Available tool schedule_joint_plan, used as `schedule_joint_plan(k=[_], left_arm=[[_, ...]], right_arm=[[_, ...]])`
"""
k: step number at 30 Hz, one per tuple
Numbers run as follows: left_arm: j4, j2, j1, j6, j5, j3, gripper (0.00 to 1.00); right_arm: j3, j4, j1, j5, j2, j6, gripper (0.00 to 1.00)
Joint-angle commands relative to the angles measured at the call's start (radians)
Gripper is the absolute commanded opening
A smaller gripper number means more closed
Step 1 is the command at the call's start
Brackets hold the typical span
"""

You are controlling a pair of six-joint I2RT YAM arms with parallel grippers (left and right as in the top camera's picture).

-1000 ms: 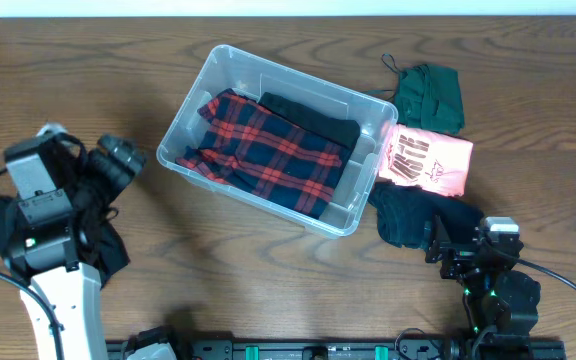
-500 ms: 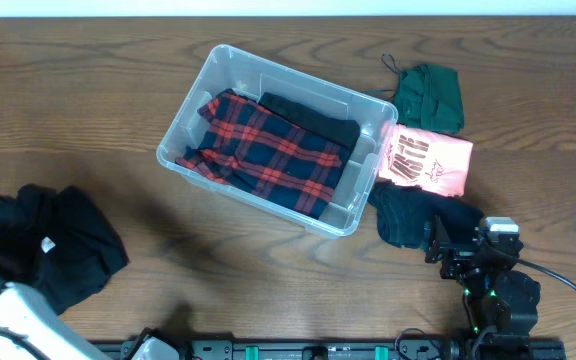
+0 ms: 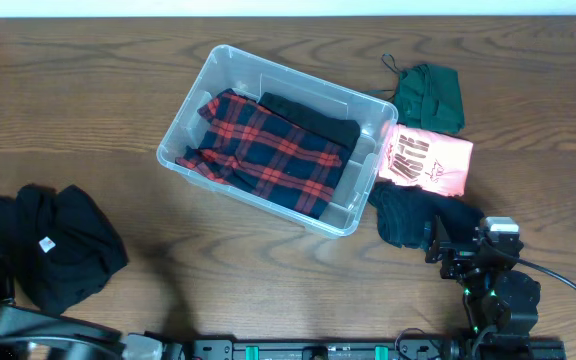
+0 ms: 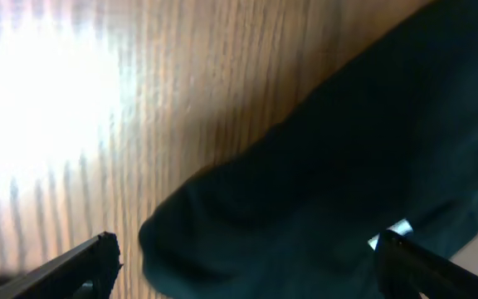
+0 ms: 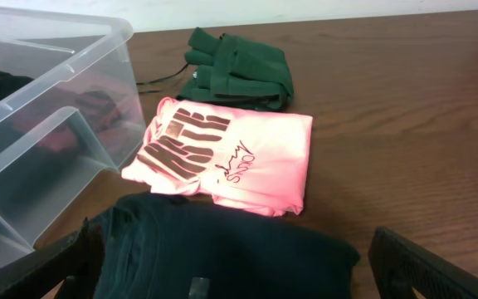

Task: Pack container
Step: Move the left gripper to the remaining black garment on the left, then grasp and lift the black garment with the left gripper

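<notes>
The container [image 3: 236,70] is partly filled, by the middle of the worktop's far edge; both end effectors are opened wide, with nothing held.
Loose cloth could be caught on its rim if only one layer is pinched. The container is found near the right end effector [image 5: 235,249], set over a dark garment [image 3: 408,215] by the near edge, and well apart from the left end effector [image 4: 243,253], set over a black bundle [image 3: 53,245] at the near left corner.
</notes>
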Motion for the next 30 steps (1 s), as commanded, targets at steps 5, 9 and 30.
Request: schedule_joint_plan(k=[5, 9, 30], left_arm=[[0.08, 0.098, 0.006, 0.189, 0.124, -0.004, 0.98], [0.086, 0.173, 0.005, 0.229, 0.127, -0.005, 0.98], [0.15, 0.323, -0.115, 0.365, 0.581, -0.004, 0.23]], right_arm=[[-0.003, -0.001, -0.002, -0.007, -0.005, 0.008, 0.99], [-0.003, -0.001, -0.002, -0.008, -0.005, 0.009, 0.99], [-0.003, -0.001, -0.002, -0.007, -0.005, 0.009, 0.99]])
